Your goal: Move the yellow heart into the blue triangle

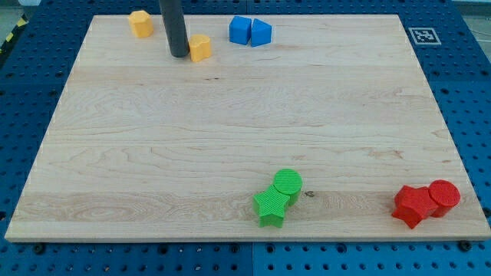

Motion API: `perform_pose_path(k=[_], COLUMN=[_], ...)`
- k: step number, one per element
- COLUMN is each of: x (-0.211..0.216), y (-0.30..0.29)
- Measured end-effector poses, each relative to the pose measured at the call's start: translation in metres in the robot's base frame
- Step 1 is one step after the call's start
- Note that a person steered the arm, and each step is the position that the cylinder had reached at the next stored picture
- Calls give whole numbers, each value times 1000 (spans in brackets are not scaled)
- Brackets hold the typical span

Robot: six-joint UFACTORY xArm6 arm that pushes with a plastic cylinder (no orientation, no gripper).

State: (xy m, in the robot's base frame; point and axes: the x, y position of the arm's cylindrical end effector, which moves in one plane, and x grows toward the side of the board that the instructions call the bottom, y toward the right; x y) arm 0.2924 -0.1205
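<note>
The yellow heart (200, 47) lies near the view's top, left of centre. My tip (179, 54) stands right against its left side. The blue triangle (261, 32) lies further to the view's right near the top edge, touching a blue cube (241, 30) on its left. The gap between the heart and the blue cube is about one block wide.
A yellow hexagon block (140, 23) sits at the top left. A green circle (288, 184) and a green star (271, 205) touch near the bottom centre. A red star block (414, 205) and a red circle (444, 195) touch at the bottom right. A marker tag (423, 35) is beside the board's top right corner.
</note>
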Motion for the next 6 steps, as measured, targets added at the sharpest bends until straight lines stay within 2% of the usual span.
perform_pose_path(k=[2, 6], x=[-1, 7], y=[32, 40])
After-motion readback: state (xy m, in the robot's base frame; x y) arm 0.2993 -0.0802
